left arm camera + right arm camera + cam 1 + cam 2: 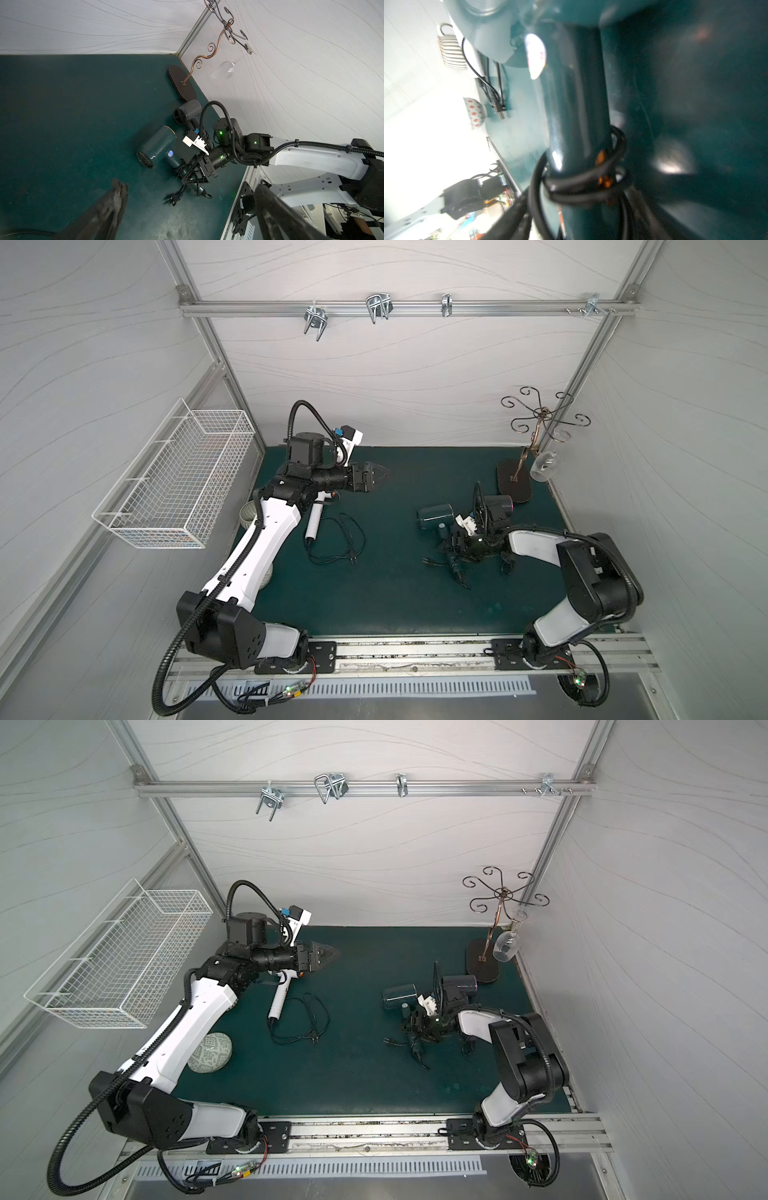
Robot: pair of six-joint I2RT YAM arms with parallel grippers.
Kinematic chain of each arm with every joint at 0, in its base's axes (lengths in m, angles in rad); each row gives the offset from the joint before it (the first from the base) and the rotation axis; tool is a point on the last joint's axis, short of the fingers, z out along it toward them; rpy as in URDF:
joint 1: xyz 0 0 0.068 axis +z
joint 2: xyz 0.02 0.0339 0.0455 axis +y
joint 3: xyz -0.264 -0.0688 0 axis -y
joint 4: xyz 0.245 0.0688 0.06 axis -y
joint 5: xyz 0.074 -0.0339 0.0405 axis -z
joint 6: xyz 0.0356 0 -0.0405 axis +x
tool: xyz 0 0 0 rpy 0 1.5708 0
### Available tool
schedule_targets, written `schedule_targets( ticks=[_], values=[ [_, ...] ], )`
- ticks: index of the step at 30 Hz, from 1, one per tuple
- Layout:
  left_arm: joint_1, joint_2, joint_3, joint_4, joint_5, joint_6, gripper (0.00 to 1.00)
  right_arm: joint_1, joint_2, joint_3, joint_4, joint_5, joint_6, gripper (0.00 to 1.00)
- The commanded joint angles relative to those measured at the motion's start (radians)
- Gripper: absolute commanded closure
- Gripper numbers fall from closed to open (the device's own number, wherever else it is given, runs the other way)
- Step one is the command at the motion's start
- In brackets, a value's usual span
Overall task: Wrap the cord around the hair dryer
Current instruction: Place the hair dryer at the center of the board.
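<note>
Both top views: teal hair dryer lay on its side on the mat, near the glass stand, with a grey dryer between it and the stand's base. Right gripper was down at its robot-ward end. Left gripper hung well apart from the stand.

Left wrist: left fingers spread wide, empty. Right jaws straddled the handle; clamped or not, couldn't tell. Plug lay loose just beyond.

Right wrist: blurred. Cord coiled round the handle between the fingers.
</note>
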State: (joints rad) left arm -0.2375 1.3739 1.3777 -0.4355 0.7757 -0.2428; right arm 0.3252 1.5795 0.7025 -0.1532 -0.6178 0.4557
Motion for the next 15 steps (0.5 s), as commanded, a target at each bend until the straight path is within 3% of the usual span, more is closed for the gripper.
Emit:
schedule_targets(
  ticks=[1,6,15],
  values=[
    [0.001,-0.016,0.009,0.048,-0.009,0.009,0.02,0.000,-0.054,0.014,-0.131,0.106,-0.004,0.17],
    [0.001,-0.021,-0.002,0.050,-0.016,0.009,0.02,-0.001,-0.136,0.060,-0.214,0.148,-0.041,0.01],
    [0.003,-0.024,-0.014,0.036,-0.054,0.007,0.02,0.020,-0.254,0.171,-0.276,0.164,-0.069,0.01]
  ],
)
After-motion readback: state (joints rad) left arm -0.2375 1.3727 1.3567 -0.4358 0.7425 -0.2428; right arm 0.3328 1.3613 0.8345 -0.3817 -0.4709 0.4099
